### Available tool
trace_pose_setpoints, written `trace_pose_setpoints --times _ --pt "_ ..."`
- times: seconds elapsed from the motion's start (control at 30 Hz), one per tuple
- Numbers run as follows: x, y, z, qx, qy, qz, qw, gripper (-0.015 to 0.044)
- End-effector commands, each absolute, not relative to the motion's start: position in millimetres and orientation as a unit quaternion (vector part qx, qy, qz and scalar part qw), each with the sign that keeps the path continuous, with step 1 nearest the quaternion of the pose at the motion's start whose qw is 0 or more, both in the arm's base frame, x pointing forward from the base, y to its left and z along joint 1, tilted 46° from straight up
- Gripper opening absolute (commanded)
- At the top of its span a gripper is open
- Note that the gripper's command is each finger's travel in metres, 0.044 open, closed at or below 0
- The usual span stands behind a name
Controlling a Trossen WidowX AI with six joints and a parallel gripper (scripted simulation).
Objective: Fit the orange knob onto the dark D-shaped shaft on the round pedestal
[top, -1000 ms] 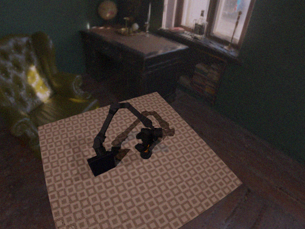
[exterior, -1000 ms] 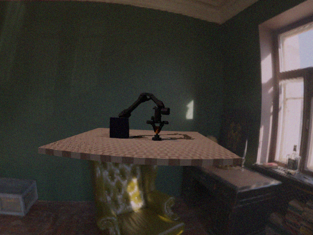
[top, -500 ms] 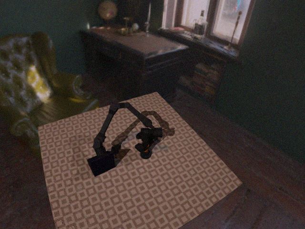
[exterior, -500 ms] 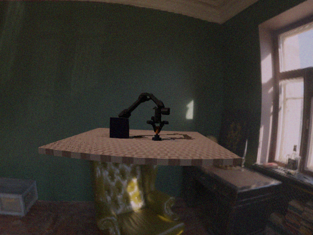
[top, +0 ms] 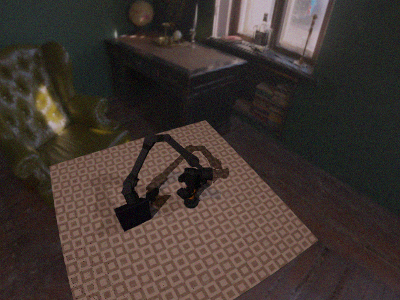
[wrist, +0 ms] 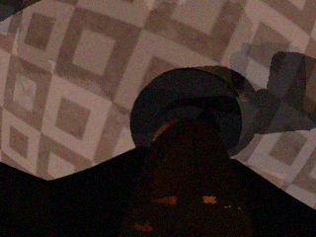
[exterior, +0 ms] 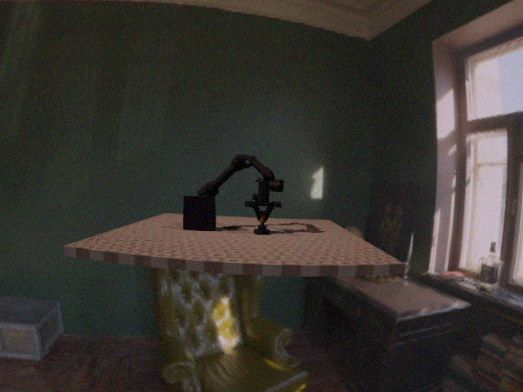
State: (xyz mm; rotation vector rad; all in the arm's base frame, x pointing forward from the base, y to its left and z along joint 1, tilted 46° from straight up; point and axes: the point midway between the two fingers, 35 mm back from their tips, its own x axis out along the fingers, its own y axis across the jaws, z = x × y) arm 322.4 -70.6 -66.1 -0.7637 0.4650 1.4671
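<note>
The orange knob (top: 193, 196) (exterior: 262, 217) (wrist: 185, 173) is held between the fingers of my gripper (top: 192, 194) (exterior: 262, 220), which is shut on it and points down. The knob looks slightly tilted in the exterior view. The dark round pedestal (top: 191, 204) (exterior: 261, 231) (wrist: 155, 99) stands on the table directly below. A short dark stretch, seemingly the shaft, shows between knob and pedestal in the exterior view, so the knob is above the pedestal's base. Whether the shaft's tip is inside the hole is hidden, and so is its flat side.
The checkered table (top: 180, 252) (exterior: 236, 248) carries the arm's black base box (top: 134, 215) (exterior: 199, 213), left of the pedestal in the top and exterior views. The arm arches over from it, and its shadow lies on the table behind and to the right of the pedestal.
</note>
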Motion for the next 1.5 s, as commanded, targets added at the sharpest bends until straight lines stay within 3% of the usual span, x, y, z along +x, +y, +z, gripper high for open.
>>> trace_pose_setpoints --times 0.0,0.17,1.27,1.47 --pt "321.1 -74.0 -64.7 -0.355 0.189 0.649 0.646 0.0000" --pt "319.4 -75.2 -66.0 -0.403 0.139 0.662 0.617 0.0000" --pt "322.2 -73.6 -64.6 -0.403 0.139 0.662 0.617 0.0000" --pt "323.0 -74.8 -64.1 -0.453 0.082 0.671 0.581 0.0000"
